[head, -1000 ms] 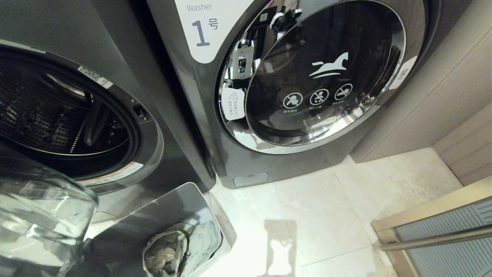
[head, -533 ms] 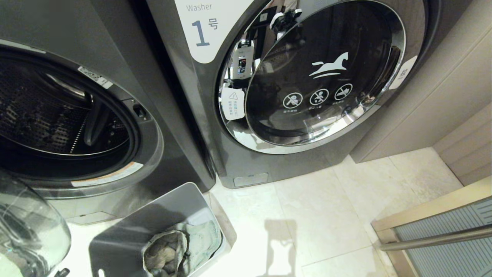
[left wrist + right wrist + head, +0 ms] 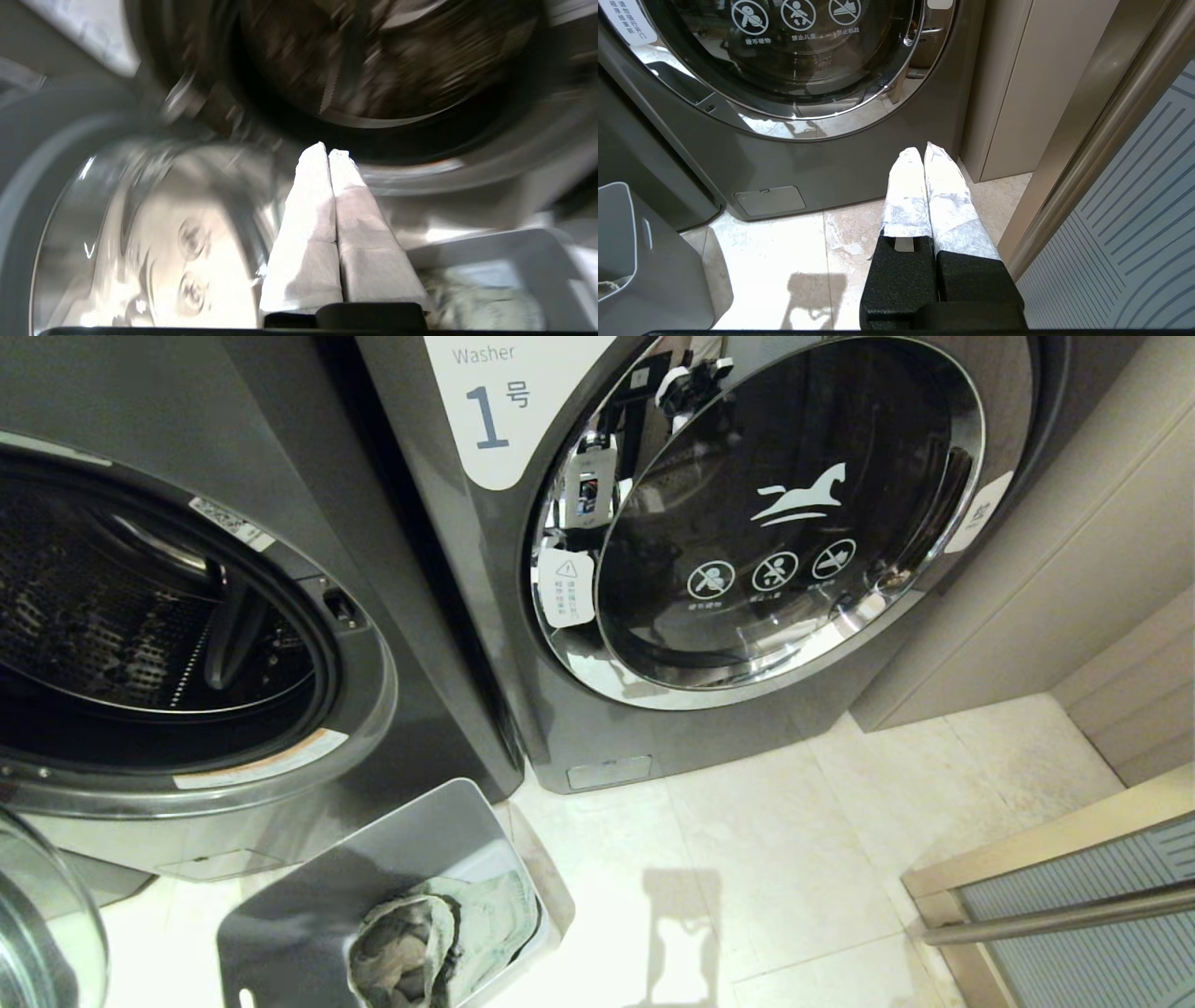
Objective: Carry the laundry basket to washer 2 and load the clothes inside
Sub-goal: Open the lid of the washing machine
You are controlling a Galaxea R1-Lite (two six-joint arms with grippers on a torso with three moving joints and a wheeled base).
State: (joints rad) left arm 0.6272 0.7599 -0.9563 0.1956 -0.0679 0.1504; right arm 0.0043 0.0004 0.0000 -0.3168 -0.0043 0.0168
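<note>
Washer 2 (image 3: 280, 523), the dark grey machine left of the one marked "1", has its drum (image 3: 121, 607) open; its own label is out of view. Its glass door (image 3: 37, 915) hangs swung out at the lower left. The grey laundry basket (image 3: 401, 840) stands on the floor just in front of it, with the clothes (image 3: 439, 933) bundled inside. My left gripper (image 3: 327, 151) is shut and empty. It points at the lower rim of the open drum, between the door (image 3: 140, 242) and the basket (image 3: 514, 247). My right gripper (image 3: 924, 149) is shut and empty, and hangs over the floor.
Washer 1 (image 3: 784, 523) with its closed chrome-ringed door stands to the right. Beige cabinet panels (image 3: 1074, 569) close off the right side, and a ribbed glass door with a metal bar (image 3: 1074, 915) is at the lower right. Pale floor tiles (image 3: 794, 859) lie between them.
The glass door of the left washer has swung farther out toward the lower left. It now uncovers the machine's lower front and the basket's near end. The clothes and basket have not moved.
</note>
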